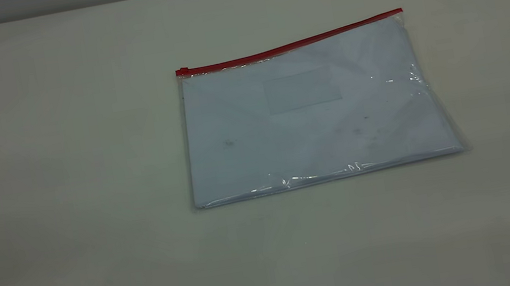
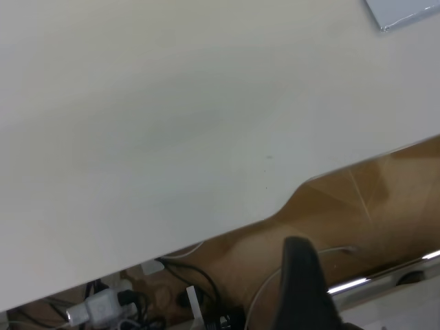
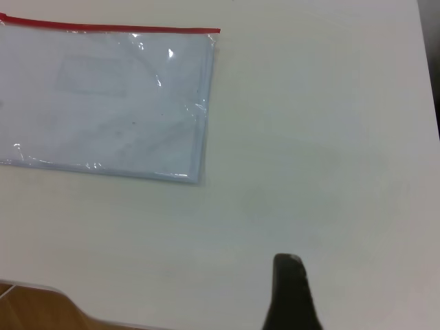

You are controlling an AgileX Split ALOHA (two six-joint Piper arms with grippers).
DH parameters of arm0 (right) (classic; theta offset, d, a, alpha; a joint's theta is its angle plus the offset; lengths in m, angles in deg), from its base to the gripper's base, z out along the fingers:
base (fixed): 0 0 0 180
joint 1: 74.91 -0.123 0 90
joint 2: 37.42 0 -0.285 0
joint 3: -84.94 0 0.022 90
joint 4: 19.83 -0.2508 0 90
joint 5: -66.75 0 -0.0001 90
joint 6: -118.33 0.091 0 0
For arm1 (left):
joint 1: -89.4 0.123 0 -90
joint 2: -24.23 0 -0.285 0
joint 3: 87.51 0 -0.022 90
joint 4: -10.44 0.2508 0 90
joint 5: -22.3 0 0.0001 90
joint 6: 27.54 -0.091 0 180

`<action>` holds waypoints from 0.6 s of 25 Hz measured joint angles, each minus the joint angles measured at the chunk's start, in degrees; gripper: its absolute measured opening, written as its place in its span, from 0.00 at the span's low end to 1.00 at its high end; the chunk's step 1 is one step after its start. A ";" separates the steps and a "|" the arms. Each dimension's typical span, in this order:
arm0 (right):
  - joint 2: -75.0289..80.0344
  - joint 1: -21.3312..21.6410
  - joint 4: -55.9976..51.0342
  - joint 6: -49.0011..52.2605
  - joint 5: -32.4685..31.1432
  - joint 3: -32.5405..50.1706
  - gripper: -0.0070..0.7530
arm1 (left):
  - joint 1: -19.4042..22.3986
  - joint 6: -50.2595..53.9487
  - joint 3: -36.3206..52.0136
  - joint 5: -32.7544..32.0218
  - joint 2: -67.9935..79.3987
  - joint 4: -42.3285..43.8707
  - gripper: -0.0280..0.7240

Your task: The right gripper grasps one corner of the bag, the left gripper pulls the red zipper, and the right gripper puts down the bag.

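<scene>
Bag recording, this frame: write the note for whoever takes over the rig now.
Left hand: off the table's near edge, holding nothing.
Right hand: over bare table, apart from the bag, holding nothing.
Bag: flat on the table, red zipper along its far edge, slider tab at the left end.
Done: nothing.
Left: right hand grasps a corner, left hand pulls the zipper, right hand sets the bag down.
</scene>
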State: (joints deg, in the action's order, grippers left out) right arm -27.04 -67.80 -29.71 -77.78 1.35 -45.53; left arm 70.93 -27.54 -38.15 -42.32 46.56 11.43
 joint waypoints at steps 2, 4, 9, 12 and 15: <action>0.00 0.00 0.00 0.00 0.00 0.00 0.76 | 0.60 0.00 0.00 0.06 0.00 -0.07 0.77; 0.00 0.00 0.00 0.00 0.00 0.00 0.76 | 4.28 0.00 0.00 0.11 -0.68 -0.18 0.77; 0.00 0.00 0.00 0.00 0.00 0.00 0.75 | 16.85 -0.44 0.05 0.23 -6.34 -0.22 0.77; 0.00 0.00 0.00 0.00 0.00 0.00 0.74 | 21.12 -0.44 0.05 0.11 -10.55 -0.29 0.77; 0.00 0.00 0.00 0.00 0.00 0.00 0.74 | 22.60 -0.44 0.05 -0.01 -14.34 -0.45 0.77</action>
State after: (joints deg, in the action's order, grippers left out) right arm -27.04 -67.80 -29.71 -77.78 1.35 -45.53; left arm 93.53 -27.97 -38.10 -42.33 32.22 10.98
